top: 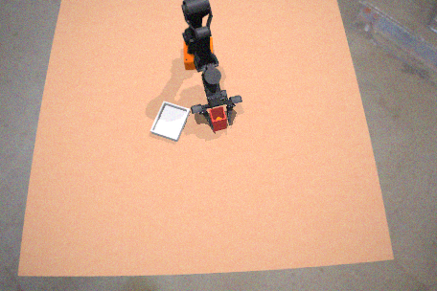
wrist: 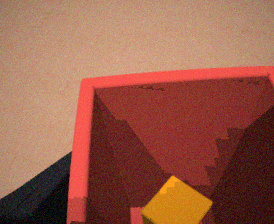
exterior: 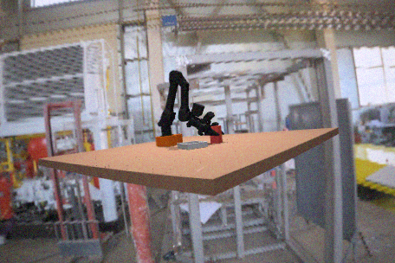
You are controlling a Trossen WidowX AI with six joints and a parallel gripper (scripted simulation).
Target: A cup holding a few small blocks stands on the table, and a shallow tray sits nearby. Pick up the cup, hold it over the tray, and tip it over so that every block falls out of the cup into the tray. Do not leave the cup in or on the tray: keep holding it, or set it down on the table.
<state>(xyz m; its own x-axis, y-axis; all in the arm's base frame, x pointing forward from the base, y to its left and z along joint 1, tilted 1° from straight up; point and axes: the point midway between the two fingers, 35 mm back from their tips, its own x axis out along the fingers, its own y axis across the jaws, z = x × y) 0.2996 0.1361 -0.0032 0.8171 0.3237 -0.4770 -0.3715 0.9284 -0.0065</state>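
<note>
And here we are at the grasp: the fingers [top: 230, 116] [exterior: 210, 131] straddle the red cup [top: 219, 125] [exterior: 216, 136] [wrist: 178, 75], part-open, one on either side, and I'd judge they have hold of nothing yet. Whether either one touches the wall, I cannot tell. The cup stands upright on the surface [top: 240, 203] [exterior: 173, 163] [wrist: 33, 75], with the tray [top: 171, 123] [exterior: 192, 145] just off at nine o'clock in the overhead view.

What's next? A firm, even squeeze, then a straight lift before any swing toward nine o'clock; close off-centre and the cup could twist or skid.

Now the containers! Down inside the cup sits a yellow block [top: 218, 119] [wrist: 180, 203], clear to see from the wrist. More may lie below the frame; I can't give a count. The tray, pale-floored and low-rimmed, shows no blocks from overhead. So the pour is all to come, and it looks like an early stage.
</note>
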